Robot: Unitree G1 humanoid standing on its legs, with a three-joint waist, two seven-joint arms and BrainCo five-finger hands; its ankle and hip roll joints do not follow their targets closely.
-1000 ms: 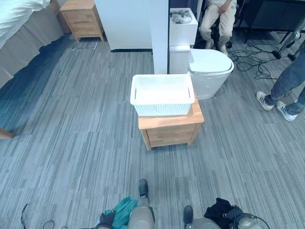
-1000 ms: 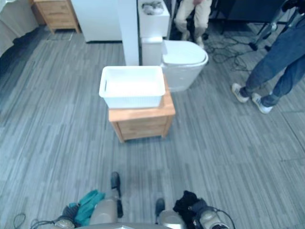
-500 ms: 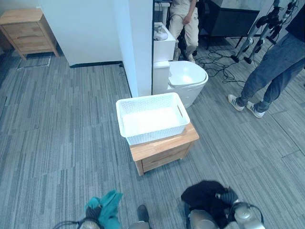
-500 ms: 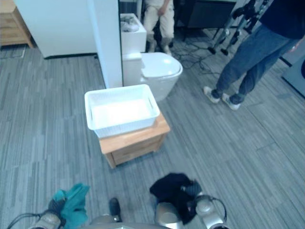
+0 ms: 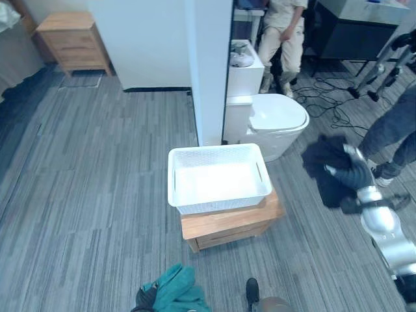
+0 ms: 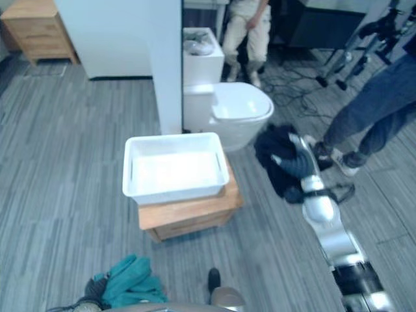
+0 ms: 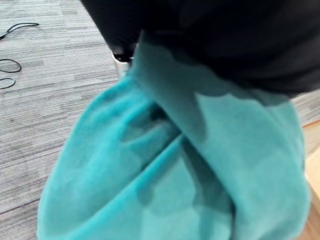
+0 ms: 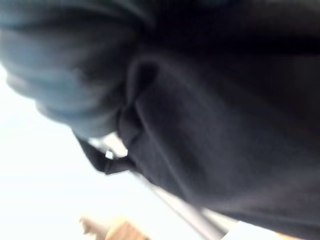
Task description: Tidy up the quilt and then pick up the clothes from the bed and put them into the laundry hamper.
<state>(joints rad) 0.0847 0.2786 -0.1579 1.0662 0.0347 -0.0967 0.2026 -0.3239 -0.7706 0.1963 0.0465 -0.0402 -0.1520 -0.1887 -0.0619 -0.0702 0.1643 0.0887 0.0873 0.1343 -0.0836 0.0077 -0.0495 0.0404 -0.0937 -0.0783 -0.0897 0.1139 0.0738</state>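
Clothes carried, hamper point(image 5: 218, 179) empty.
Your right hand point(image 6: 291, 166) gripped the black garment point(image 6: 274, 148) beside the hamper; your left hand point(image 5: 147, 299) apparently clutched the teal garment point(image 5: 177, 290) low. Both drops remained.

Looks like a mock home set up inside a lab or studio. Grey plank floor point(image 5: 97, 195) with a white toilet point(image 5: 276, 127) standing in the open beside a white partition wall point(image 5: 208, 65). Wooden nightstand point(image 5: 227, 224) carrying a white laundry hamper point(image 5: 218, 177), a second wooden nightstand point(image 5: 71, 42) far left. Black cables point(image 5: 338, 104) and tripod legs point(image 5: 383, 71) on the floor, one person seated point(image 5: 283, 29), another person standing point(image 5: 396, 130) nearby.
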